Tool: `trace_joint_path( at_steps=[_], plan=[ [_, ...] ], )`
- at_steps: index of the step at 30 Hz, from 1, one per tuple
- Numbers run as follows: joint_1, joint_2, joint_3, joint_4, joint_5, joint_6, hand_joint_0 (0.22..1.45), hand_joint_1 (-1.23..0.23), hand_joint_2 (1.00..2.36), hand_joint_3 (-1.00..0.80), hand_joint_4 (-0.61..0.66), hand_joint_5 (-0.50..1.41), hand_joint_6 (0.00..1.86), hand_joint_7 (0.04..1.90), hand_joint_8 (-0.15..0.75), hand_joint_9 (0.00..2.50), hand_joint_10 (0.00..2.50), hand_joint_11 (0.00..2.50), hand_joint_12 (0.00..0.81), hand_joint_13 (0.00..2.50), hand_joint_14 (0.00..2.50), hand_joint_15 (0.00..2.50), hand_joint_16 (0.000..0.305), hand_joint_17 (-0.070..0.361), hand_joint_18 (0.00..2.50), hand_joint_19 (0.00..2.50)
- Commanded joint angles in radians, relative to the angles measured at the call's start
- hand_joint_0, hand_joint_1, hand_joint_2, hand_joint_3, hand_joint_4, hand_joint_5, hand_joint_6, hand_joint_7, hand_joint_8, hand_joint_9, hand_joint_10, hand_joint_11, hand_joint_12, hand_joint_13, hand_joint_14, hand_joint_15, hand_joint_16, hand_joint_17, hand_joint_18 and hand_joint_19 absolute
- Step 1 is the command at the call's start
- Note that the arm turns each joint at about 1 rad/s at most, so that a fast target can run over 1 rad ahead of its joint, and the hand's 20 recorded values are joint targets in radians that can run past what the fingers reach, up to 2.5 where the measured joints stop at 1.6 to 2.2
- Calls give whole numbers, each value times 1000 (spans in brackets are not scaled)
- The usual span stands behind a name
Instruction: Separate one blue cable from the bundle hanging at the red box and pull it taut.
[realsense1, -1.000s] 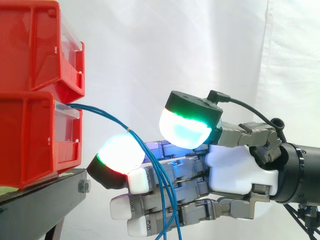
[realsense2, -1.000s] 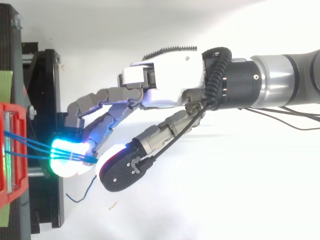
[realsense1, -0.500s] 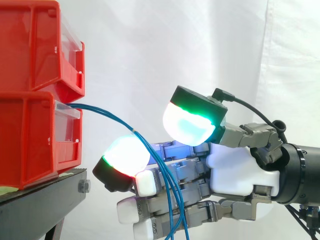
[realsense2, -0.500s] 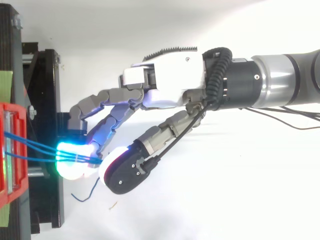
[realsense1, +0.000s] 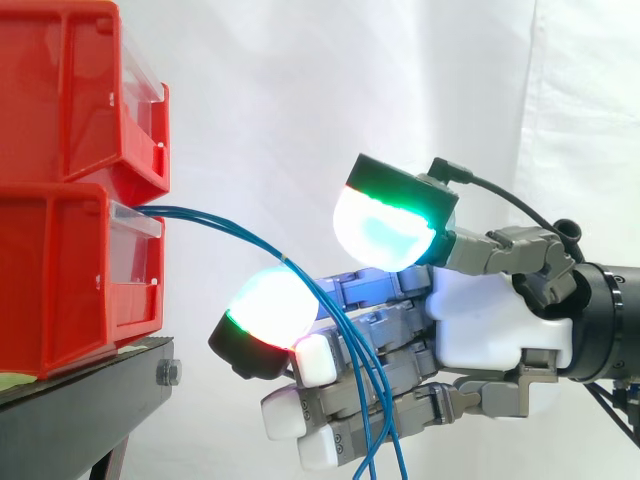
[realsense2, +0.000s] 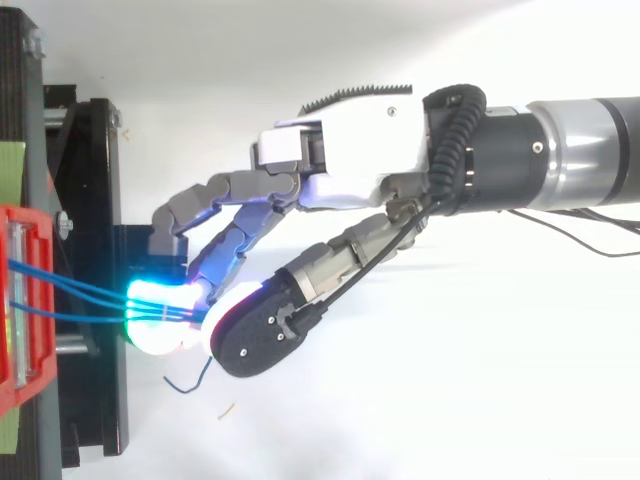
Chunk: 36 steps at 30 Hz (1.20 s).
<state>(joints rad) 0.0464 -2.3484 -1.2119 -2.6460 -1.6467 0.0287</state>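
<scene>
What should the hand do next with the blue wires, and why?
Probably lower the thumb to pinch one blue cable against the finger pad. The hand is open, thumb apart above that pad; several cables from the red bin drape slack across its fingers, none singled out.

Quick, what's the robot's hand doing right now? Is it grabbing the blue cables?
Hand: open. The blue cables drape across its fingers, and the thumb sits above them, not pinching.

bins (realsense1: 70, 250) stacked on stand (realsense1: 80, 400), left | cables (realsense1: 240, 234) out of lower bin (its front), rt, draped over robot hand (realsense1: 490, 330)
</scene>
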Motion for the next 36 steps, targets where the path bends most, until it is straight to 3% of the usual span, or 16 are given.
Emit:
trace_joint_path(
  at_steps=[1, 9, 22, 28, 30, 36],
  plan=[
    [0, 11, 0, -20, -1, -12, 648, -644, 1011, -303, 240, -152, 684, 1060, 334, 723, 8, 362, 342, 656, 8, 235, 40, 90, 620, 243],
    [1, 31, 0, -72, -1, -38, 607, -701, 1005, -420, 256, -174, 759, 960, 339, 730, 10, 404, 342, 667, 9, 248, 40, 91, 655, 266],
    [-2, 31, 0, -74, -10, -33, 545, -523, 1000, -500, 240, -144, 760, 1001, 356, 818, 8, 408, 346, 695, 8, 254, 42, 95, 693, 296],
    [-7, 31, 0, -78, -27, -27, 595, -591, 1001, -500, 227, -136, 751, 1028, 352, 842, 9, 423, 339, 717, 8, 264, 40, 91, 706, 308],
    [-7, 29, 0, -86, -28, -26, 622, -622, 1010, -341, 201, -140, 762, 1050, 350, 836, 9, 433, 335, 720, 8, 265, 40, 90, 710, 309],
    [-14, 29, 0, -94, -28, -21, 610, -631, 1010, -177, 235, -168, 840, 1046, 383, 799, 8, 464, 368, 707, 7, 250, 47, 107, 756, 274]
  ],
)
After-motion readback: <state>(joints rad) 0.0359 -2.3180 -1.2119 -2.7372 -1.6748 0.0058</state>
